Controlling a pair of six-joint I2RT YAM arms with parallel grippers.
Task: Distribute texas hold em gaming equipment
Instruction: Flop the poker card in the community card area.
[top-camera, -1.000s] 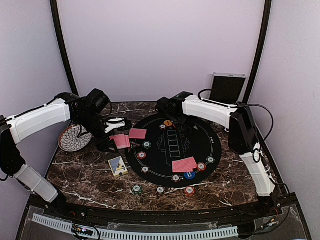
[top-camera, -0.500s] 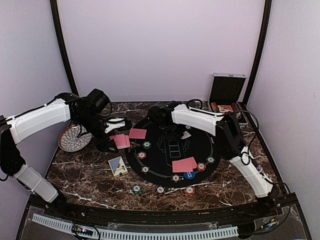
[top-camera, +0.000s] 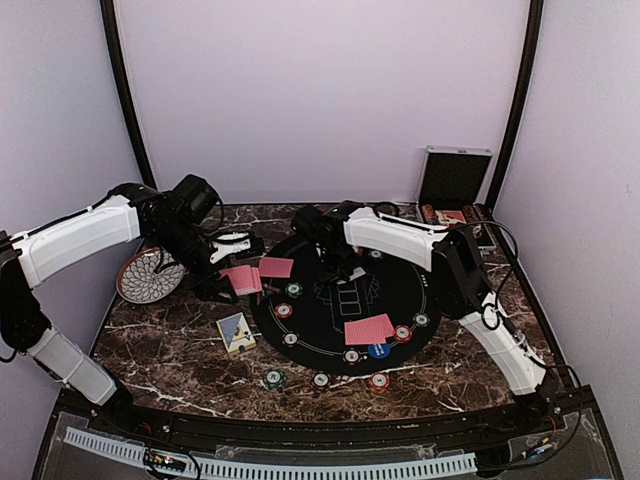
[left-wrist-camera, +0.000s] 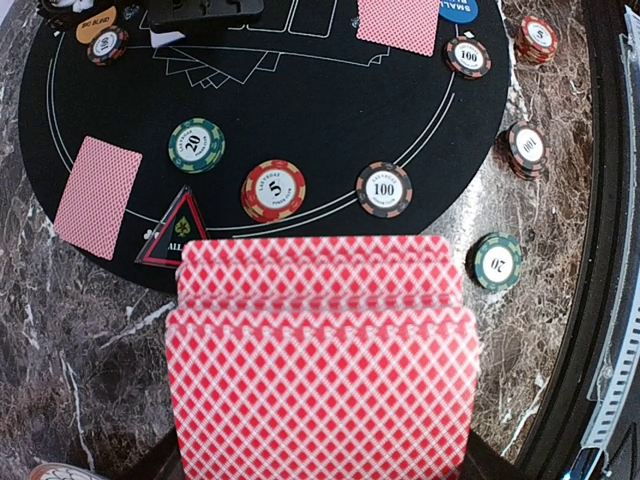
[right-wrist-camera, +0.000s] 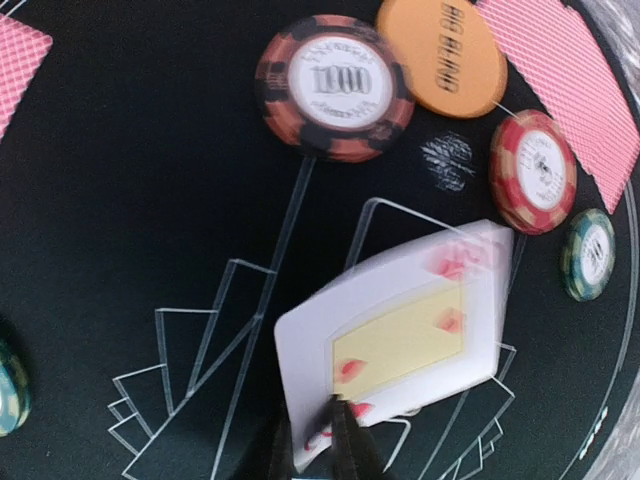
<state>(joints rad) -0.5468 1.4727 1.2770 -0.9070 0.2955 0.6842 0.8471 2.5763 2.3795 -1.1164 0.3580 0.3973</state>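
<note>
My left gripper (top-camera: 232, 278) is shut on a fanned stack of red-backed playing cards (left-wrist-camera: 320, 360), held over the left rim of the black round mat (top-camera: 400, 290). My right gripper (right-wrist-camera: 315, 445) hangs low over the mat's printed card outlines. The near edge of a blurred face-up card (right-wrist-camera: 400, 335) lies between its fingertips, which stand close together; whether they still pinch it does not show. On the mat lie a single face-down card (left-wrist-camera: 98, 196), a face-down pair (top-camera: 369, 329), a 100 chip (right-wrist-camera: 335, 85), an orange big-blind button (right-wrist-camera: 441, 56) and several other chips.
A patterned white plate (top-camera: 140, 278) sits at the far left under my left arm. A card box (top-camera: 236, 332) lies left of the mat. The silver hinged case (top-camera: 455, 178) stands open at the back right. Three chips (top-camera: 321, 380) sit on the marble at the mat's near edge.
My right arm has swung left from the mat's back toward its middle, bringing the face-up card. The left arm and its cards have not moved.
</note>
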